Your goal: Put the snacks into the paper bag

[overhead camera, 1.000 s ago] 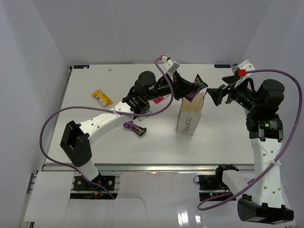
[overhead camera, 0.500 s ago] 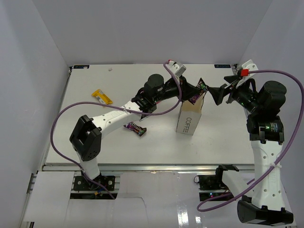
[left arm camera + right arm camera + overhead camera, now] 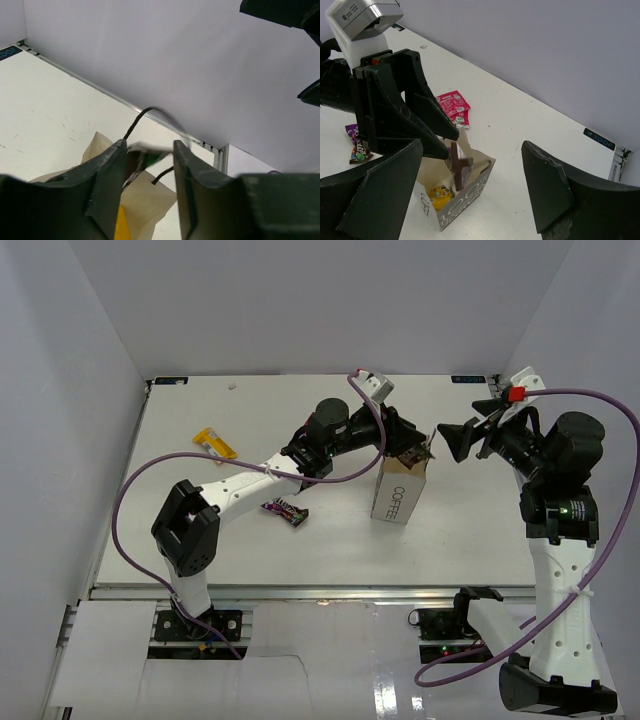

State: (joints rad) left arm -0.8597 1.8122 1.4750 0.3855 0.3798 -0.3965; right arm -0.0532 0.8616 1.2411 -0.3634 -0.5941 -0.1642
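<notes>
The white paper bag (image 3: 396, 498) with "COFFEE" on its side stands upright mid-table. My left gripper (image 3: 410, 448) hovers right over its mouth, jaws parted. A dark brown snack (image 3: 460, 169), blurred, hangs loose just below the left fingertips (image 3: 439, 145), half inside the bag (image 3: 470, 200). A yellow snack (image 3: 438, 196) lies at the bag's bottom. In the left wrist view the left gripper (image 3: 148, 147) frames the blurred packet (image 3: 146, 157) above the bag's opening (image 3: 150, 202). My right gripper (image 3: 447, 435) is open and empty just right of the bag.
On the table lie a purple snack (image 3: 284, 510) left of the bag, a yellow snack (image 3: 214, 444) at the far left, and two red-pink snacks (image 3: 452, 106) behind the bag. Grey walls enclose the table on three sides.
My left gripper carried the dark packet right and down to the bag's mouth, then its jaws parted and the packet slipped out into the bag. The right arm stayed put.
</notes>
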